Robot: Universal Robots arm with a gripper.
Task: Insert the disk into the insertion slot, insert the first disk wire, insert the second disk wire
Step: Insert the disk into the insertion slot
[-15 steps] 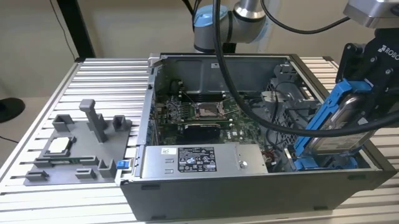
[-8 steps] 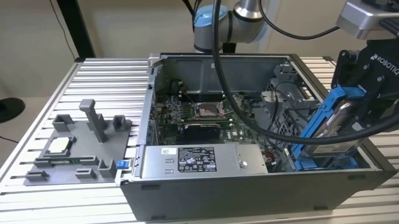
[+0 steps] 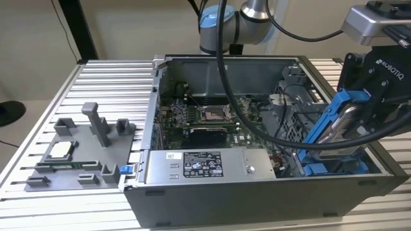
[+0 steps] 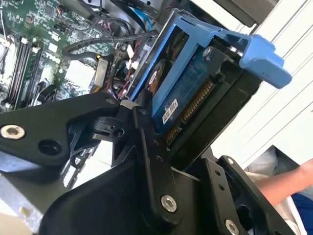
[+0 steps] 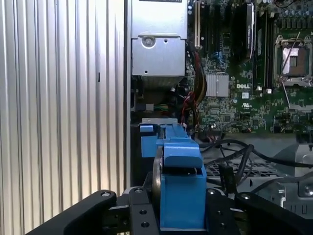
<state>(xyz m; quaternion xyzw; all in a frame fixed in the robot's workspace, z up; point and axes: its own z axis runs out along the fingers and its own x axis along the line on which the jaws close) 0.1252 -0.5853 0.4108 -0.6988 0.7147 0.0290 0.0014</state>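
My black gripper (image 3: 352, 122) is shut on the disk (image 3: 340, 120), a silver drive in a bright blue carrier frame. It holds the disk tilted, its lower end dipping into the open computer case at the exterior view's right. The insertion slot (image 3: 334, 167), a grey bay with blue tabs, lies right under that lower end. In the second wrist view the disk (image 4: 188, 95) shows its blue circuit board, clamped by the black fingers (image 4: 146, 147). The first wrist view has the disk (image 5: 181, 181) edge-on. Loose black cables (image 5: 230, 152) lie beside it.
Inside the open case (image 3: 257, 202) lie a green motherboard (image 3: 205, 118) and a grey power-supply box (image 3: 209, 166), with a grey cage (image 3: 292, 103) behind the slot. A grey fixture (image 3: 77, 154) sits on the ribbed table at the exterior view's left. A person's arm (image 4: 288, 181) is nearby.
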